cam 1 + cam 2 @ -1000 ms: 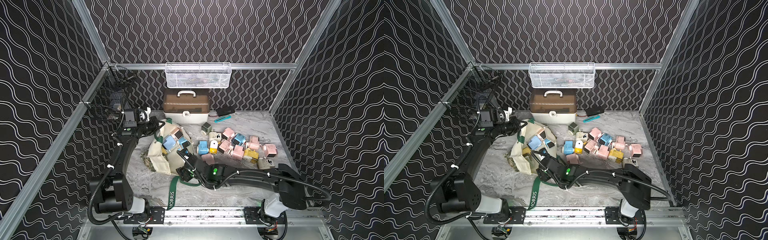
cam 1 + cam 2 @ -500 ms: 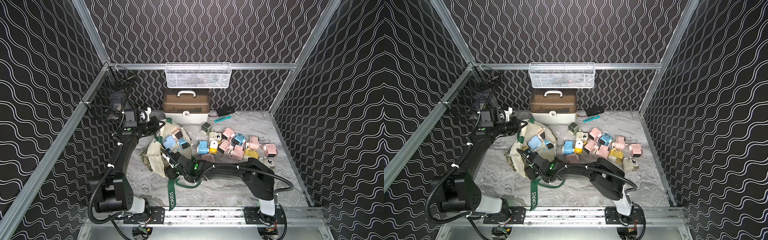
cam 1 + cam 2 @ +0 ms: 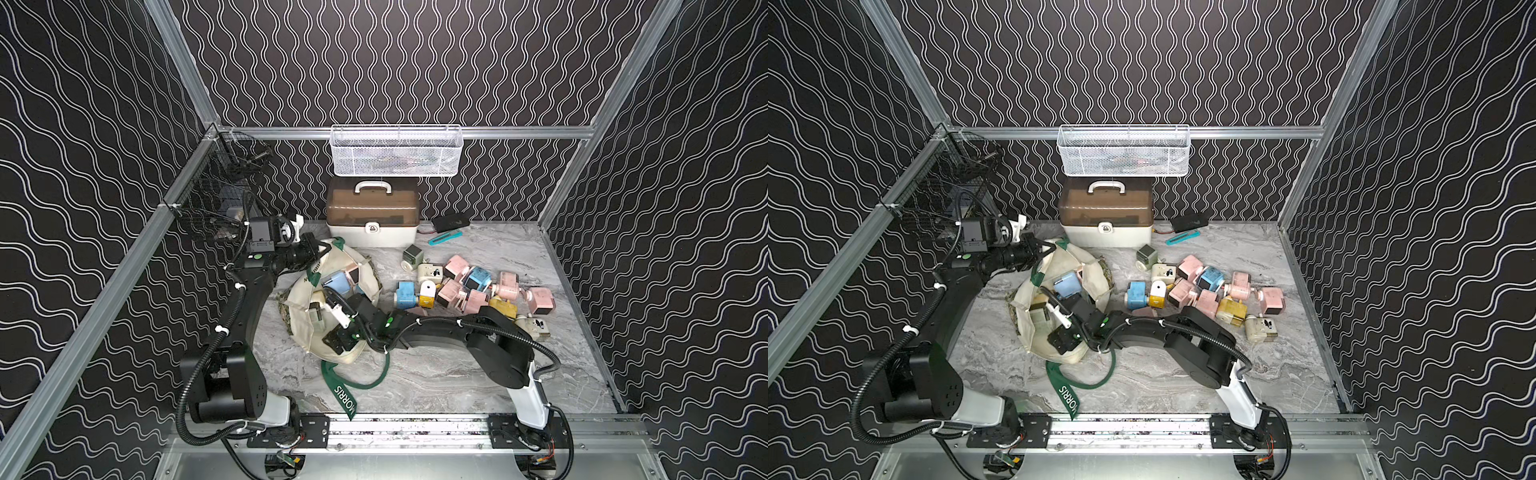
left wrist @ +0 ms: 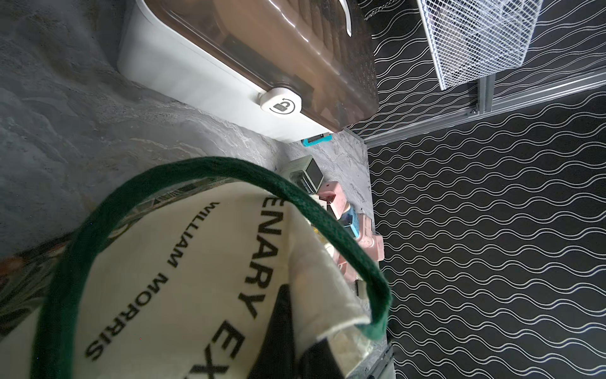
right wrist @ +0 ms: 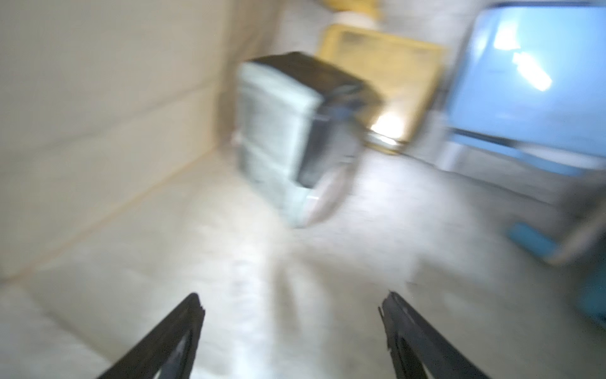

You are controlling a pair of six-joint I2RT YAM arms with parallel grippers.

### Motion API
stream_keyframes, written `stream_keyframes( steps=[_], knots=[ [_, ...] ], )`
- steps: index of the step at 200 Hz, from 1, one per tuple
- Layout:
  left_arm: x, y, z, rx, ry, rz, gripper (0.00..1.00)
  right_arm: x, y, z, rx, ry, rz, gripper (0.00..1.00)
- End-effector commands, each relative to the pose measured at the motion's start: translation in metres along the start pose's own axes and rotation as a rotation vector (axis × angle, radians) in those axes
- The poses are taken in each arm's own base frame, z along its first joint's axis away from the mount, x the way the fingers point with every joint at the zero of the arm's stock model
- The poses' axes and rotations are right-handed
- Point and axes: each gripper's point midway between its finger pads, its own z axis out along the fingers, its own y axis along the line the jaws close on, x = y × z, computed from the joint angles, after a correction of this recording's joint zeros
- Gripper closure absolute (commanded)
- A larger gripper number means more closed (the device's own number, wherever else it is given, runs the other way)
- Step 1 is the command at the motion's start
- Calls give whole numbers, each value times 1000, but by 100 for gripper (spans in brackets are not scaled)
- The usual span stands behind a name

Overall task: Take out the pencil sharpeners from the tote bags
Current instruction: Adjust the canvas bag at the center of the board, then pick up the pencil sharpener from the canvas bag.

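The cream tote bag [image 3: 305,332] [image 3: 1027,328] stands open on the marble table. My left gripper [image 3: 322,252] [image 4: 305,328] is shut on its far rim beside the green strap [image 4: 196,167], holding the mouth up. My right gripper [image 5: 292,297] [image 3: 332,332] is inside the bag, open and holding nothing. Ahead of it lie a pale green pencil sharpener [image 5: 278,131], a yellow one [image 5: 383,65] and a light blue one [image 5: 531,82] [image 3: 337,284]. Several more pencil sharpeners [image 3: 469,286] [image 3: 1204,286] are piled on the table to the right of the bag.
A white-and-brown case [image 3: 372,216] stands at the back, under a white mesh basket [image 3: 397,151]. A teal tool [image 3: 444,237] and a black device [image 3: 451,222] lie beside it. A black wire basket [image 3: 216,199] hangs on the left wall. The bag's other strap [image 3: 345,395] trails toward the front rail.
My right arm has swung left from the bag's mouth to deep inside the bag, and its jaws have spread wider. The left arm has stayed in place, gripping the rim.
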Motion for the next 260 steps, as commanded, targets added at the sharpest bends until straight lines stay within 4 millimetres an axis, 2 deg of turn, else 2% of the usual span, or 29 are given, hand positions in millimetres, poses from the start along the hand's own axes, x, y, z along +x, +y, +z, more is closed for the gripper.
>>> stream_keyframes(
  steps=[1,14,49,103,138,158,190,210,226,247,260],
  knots=[
    [-6,-14,-4,42,-26,57,100,-26,-18,-3,31,-111,92,11],
    [-6,-14,-5,40,-27,57,100,-25,-19,3,19,-114,90,9],
    [-6,-15,-5,45,-34,55,100,-23,-3,19,-22,-121,57,3],
    [-5,-16,-4,52,-30,51,100,-36,11,38,-112,-174,97,0],
    [-4,-16,-4,53,-26,49,100,-43,1,61,-51,-181,133,0],
    [-4,-15,-4,53,-28,50,100,-45,-14,69,30,-180,171,1],
    [-4,-16,-4,54,-28,48,100,-47,-40,62,182,-209,158,6],
    [-4,-16,-4,56,-28,48,100,-44,-67,47,314,-207,160,9],
    [-5,-17,-4,58,-28,49,100,-41,-79,35,334,-212,165,10],
    [-5,-18,-5,61,-28,49,100,-41,-78,22,284,-221,147,10],
    [-5,-17,-5,59,-31,49,100,-43,-68,18,205,-222,126,7]
  ],
)
